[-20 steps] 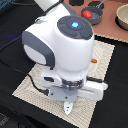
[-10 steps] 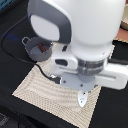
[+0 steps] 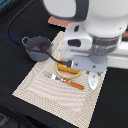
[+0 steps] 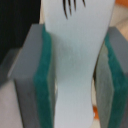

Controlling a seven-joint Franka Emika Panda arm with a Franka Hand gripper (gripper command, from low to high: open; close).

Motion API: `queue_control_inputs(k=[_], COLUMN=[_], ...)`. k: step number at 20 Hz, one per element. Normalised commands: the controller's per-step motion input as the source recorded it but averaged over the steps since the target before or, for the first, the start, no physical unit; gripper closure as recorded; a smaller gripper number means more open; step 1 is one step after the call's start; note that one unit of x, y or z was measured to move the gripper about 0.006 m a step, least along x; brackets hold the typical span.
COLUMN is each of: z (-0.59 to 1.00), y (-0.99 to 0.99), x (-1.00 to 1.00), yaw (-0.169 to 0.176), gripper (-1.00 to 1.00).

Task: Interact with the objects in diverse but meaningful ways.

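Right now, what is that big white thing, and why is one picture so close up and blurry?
The big white thing is a robot arm. One picture comes from a camera off to the side, looking at the whole scene. The close-up comes from a camera on the arm's wrist, right above its hand.

The hand has two grey fingers with green pads. They are squeezing a pale flat utensil, which looks like a toy spatula, though I can't be sure.

On the black table lies a beige woven mat. On it sit a grey-blue pot, a tan plate and an orange-handled fork.
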Motion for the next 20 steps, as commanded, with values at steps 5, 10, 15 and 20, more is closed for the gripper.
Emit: queue_control_inputs(k=[5, 10, 15, 20], z=[0.25, 0.23, 0.16, 0.11], y=[0.91, 0.88, 0.83, 0.82], x=[0.00, -0.02, -0.13, -0.26], yaw=[0.005, 0.011, 0.023, 0.018], gripper=[1.00, 1.00, 1.00, 1.00])
